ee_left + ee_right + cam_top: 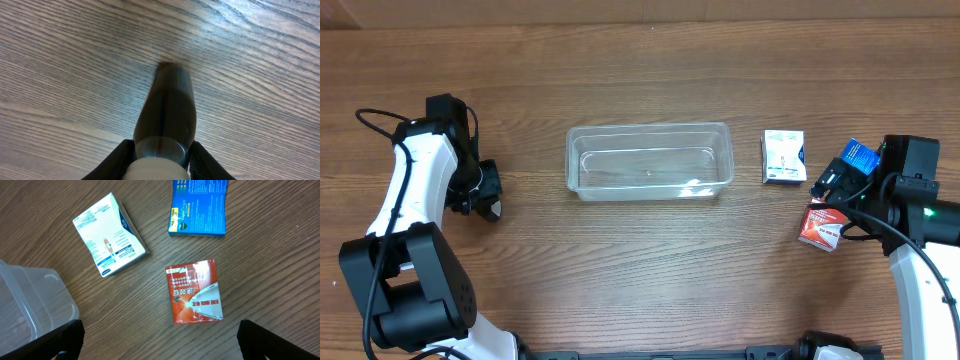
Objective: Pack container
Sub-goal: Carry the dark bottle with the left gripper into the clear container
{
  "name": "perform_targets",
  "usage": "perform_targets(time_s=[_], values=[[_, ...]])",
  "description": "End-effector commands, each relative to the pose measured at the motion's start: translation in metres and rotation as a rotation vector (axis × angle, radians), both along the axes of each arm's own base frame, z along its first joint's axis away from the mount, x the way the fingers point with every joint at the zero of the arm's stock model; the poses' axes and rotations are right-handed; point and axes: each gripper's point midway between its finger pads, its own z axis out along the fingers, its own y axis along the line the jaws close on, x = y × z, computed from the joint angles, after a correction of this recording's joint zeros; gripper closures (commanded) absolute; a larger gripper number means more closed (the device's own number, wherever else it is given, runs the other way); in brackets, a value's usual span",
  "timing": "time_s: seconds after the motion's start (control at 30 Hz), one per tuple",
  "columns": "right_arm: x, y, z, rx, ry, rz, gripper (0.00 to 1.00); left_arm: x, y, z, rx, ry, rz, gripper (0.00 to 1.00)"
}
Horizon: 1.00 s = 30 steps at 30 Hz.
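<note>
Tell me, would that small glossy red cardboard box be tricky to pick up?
The small red cardboard box lies flat on the wooden table, so it probably won't roll or tip. Its face shows glare, so it may be somewhat slippery. Being thin card, it is likely light and could dent if squeezed hard.

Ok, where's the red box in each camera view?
Overhead: red box far right, below-right of the white box.
Left wrist: not in it; only a dark bottle.
Right wrist: red box just right of centre.
Shared landmark: the white box, upper left there.
</note>
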Motion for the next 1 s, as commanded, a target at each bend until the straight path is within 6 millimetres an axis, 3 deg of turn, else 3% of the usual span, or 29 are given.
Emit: perform_targets(time_s=[0.0,0.27,0.5,0.67,0.83,0.87,0.97], values=[[0.005,-0.001,0.009,-0.001,-0.03,-0.002,0.0,0.008,0.001,0.0,0.009,-0.016,-0.002,0.68],[0.005,-0.001,0.009,-0.001,-0.03,-0.002,0.0,0.013,-0.007,0.005,-0.042,-0.037,-0.002,0.89],[0.005,-0.001,0.009,-0.001,-0.03,-0.002,0.0,0.031,-0.03,0.039,-0.049,-0.104,-0.071,0.96],[0.005,-0.001,0.009,-0.001,-0.03,-0.002,0.0,0.043,-0.061,0.082,-0.053,-0.193,-0.157,0.96],[0.006,-0.001,0.007,0.0,-0.021,-0.002,0.0,0.061,-0.117,0.145,-0.12,-0.364,-0.26,0.96],[0.006,-0.001,0.004,0.003,-0.009,-0.002,0.0,0.069,-0.137,0.167,-0.132,-0.428,-0.294,0.96],[0.008,-0.001,-0.003,0.008,0.016,-0.002,0.0,0.078,-0.165,0.187,-0.155,-0.507,-0.339,0.96]])
